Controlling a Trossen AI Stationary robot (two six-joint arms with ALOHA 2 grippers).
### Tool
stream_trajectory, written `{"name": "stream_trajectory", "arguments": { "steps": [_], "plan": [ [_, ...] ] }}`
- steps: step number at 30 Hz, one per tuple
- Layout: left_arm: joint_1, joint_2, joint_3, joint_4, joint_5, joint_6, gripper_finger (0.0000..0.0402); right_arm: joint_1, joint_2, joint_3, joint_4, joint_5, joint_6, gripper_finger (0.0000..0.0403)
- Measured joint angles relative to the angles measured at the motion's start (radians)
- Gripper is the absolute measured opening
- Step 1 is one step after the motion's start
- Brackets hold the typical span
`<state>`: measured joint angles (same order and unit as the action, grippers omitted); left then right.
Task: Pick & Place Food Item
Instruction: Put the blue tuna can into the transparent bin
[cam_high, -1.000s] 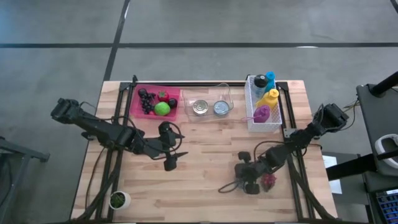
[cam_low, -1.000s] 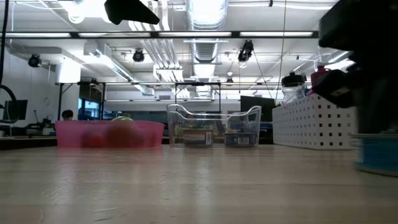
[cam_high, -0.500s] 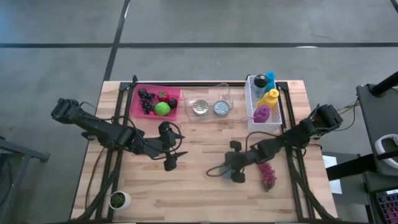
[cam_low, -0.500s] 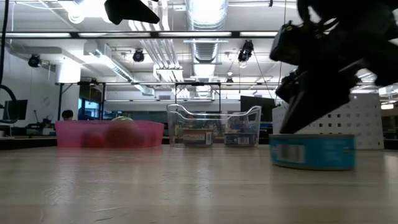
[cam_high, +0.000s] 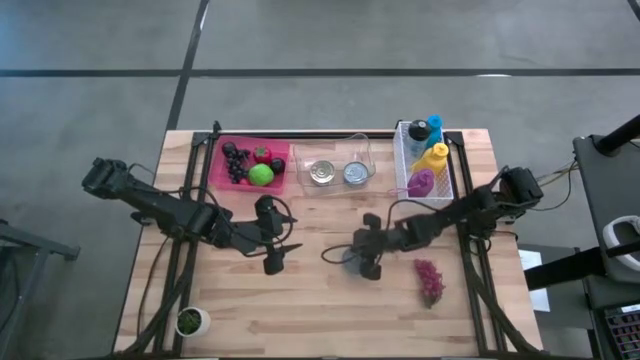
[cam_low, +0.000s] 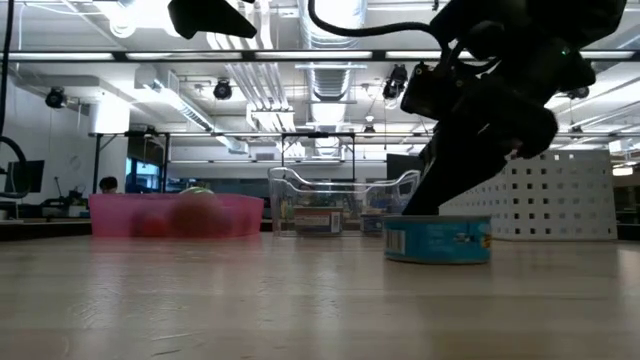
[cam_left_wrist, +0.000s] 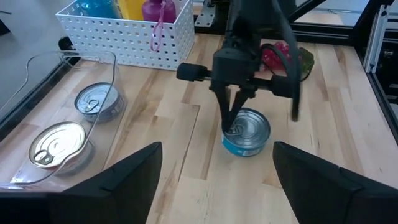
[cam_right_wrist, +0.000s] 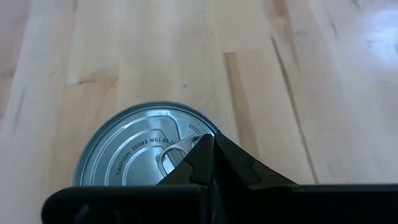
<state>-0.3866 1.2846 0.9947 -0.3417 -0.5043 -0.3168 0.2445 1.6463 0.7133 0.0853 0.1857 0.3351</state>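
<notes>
1. While the pick-and-place appears to be mid-course, the left end effector (cam_high: 277, 257) is waiting over the left-centre of the desk (cam_high: 320, 320) with its dark fingers spread and nothing between them.
2. At the back left, a pink tray (cam_high: 222, 172) is holding dark grapes, a red strawberry and a green lime (cam_high: 261, 174); these glossy, rounded pieces look like moulded replicas.
3. Next along, a clear plastic bin (cam_high: 362, 148) with thin walls is already containing two flat metal cans with pull-tab lids.
4. Near the desk's centre, the right end effector (cam_left_wrist: 232, 122), clenched tight, is pressing its tips against the ring-pull lid of the blue can (cam_left_wrist: 246, 132); no grasp around the can is visible, and the can is resting on the wood, short of the bin.
5. Further right, a magenta grape bunch (cam_high: 429, 280), knobbly in texture, is lying loose on the planks.
6. At the back right, a white perforated basket (cam_high: 402, 160) is holding smooth blue, yellow and purple bottles; judged from this layout, delivery of the can remains outstanding.
</notes>
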Motion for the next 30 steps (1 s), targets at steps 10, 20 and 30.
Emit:
{"name": "stream_trajectory", "arguments": {
  "steps": [10, 20, 30],
  "plan": [
    [0.000, 0.000, 0.000, 0.000, 0.000, 0.004, 0.0324, -0.035, 0.001, 0.004, 0.002, 0.005, -0.007, 0.0008],
    [0.000, 0.000, 0.000, 0.000, 0.000, 0.007, 0.0324, -0.028, -0.060, 0.110, -0.251, 0.006, 0.146, 0.0008],
    [0.000, 0.000, 0.000, 0.000, 0.000, 0.006, 0.0308, -0.030, -0.060, 0.150, -0.464, 0.008, 0.312, 0.0008]
  ]
}}
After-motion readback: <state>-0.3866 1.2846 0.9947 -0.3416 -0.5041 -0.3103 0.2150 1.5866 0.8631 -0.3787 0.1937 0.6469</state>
